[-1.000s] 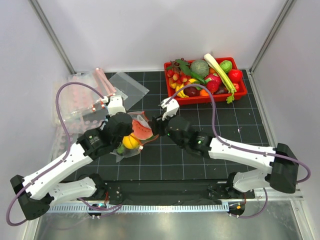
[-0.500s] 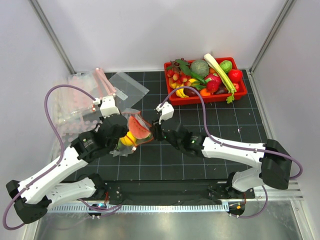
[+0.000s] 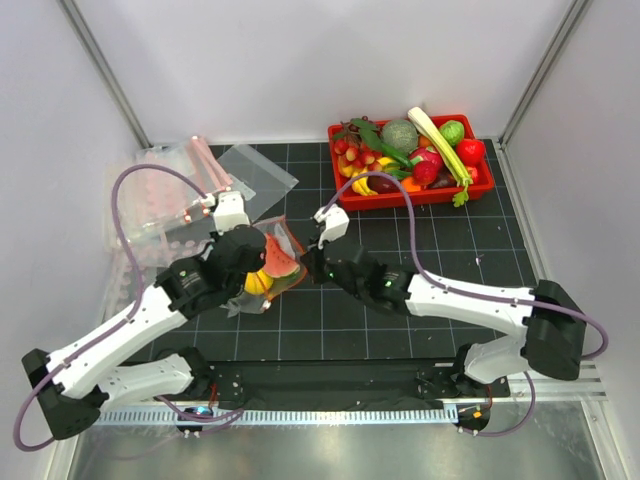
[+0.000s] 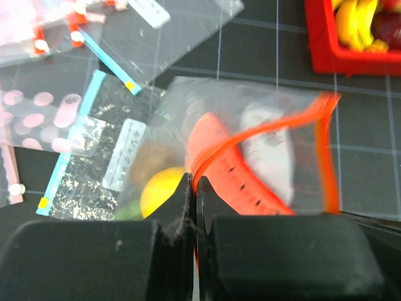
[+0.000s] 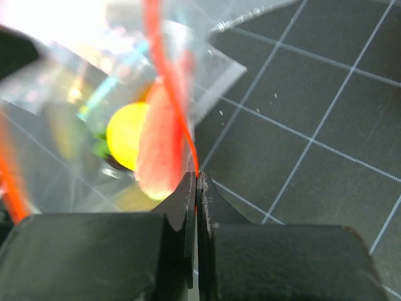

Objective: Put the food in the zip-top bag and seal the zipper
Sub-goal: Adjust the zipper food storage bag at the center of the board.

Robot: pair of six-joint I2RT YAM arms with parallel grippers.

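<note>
Top external: one clear, floppy plastic zip-top bag sits mid-mat, strung between the two grippers on the black gridded mat. I can't tell whether its bottom touches the mat.

Left wrist: left gripper has its fingers pressed together, pinching the thin red-orange plastic zipper strip. The strip bows up in an arc and kinks down at its far corner. The film is glossy and wrinkled.

Right wrist: right gripper is likewise closed tight on the same zipper strip, at the bag's other end. The strip rises straight from the fingertips.

Inside the bag, two pieces are readable:
- one smooth yellow round plastic fruit
- one red watermelon wedge with black seed marks; its green rind is only a sliver

A third dim brownish shape lies beside the fruit. It is too blurred to identify.

Off-task items:
- two flat clear pouches with light-blue strips, one and another, behind the bag
- a heap of pink-dotted clear bags at the mat's left edge, count unreadable
- one red rectangular plastic tray at the far right, piled with toy produce, well apart from the bag
</note>
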